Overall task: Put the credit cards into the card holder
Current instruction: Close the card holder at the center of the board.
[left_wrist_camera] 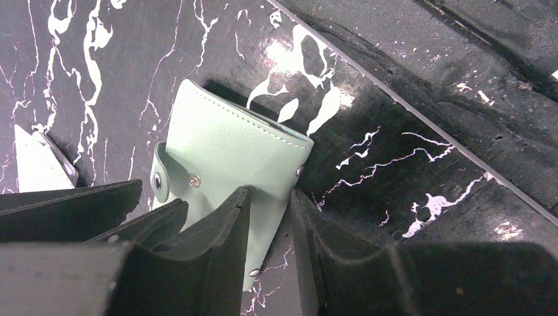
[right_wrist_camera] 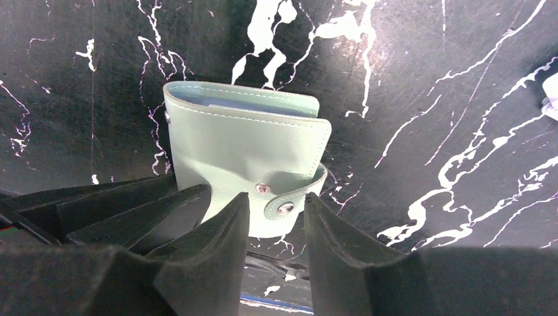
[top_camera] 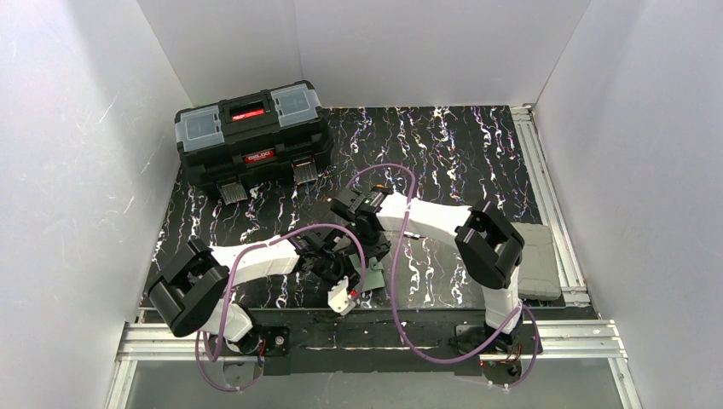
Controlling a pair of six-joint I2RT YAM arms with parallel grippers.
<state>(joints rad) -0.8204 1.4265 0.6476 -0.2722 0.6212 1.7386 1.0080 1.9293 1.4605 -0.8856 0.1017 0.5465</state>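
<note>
The card holder (left_wrist_camera: 230, 148) is a mint-green wallet, folded shut on the black marbled table, and both grippers meet over it (top_camera: 353, 262). My left gripper (left_wrist_camera: 270, 197) is over its lower corner. Its jaws are narrowly apart, one finger over the wallet's face and the other just off its edge. In the right wrist view the wallet (right_wrist_camera: 247, 148) shows its loose snap tab (right_wrist_camera: 289, 204), which lies just past my right gripper (right_wrist_camera: 276, 201); those jaws are also narrowly apart and hold nothing. A pale flat piece (left_wrist_camera: 36, 168), perhaps the white card, lies just right of the grippers. The orange card is out of view.
A big black toolbox (top_camera: 251, 141) stands at the back left. A grey pad (top_camera: 537, 260) lies at the right by the metal rail (top_camera: 546, 187). The table's near edge (left_wrist_camera: 421, 112) runs close to the wallet. White walls enclose the table.
</note>
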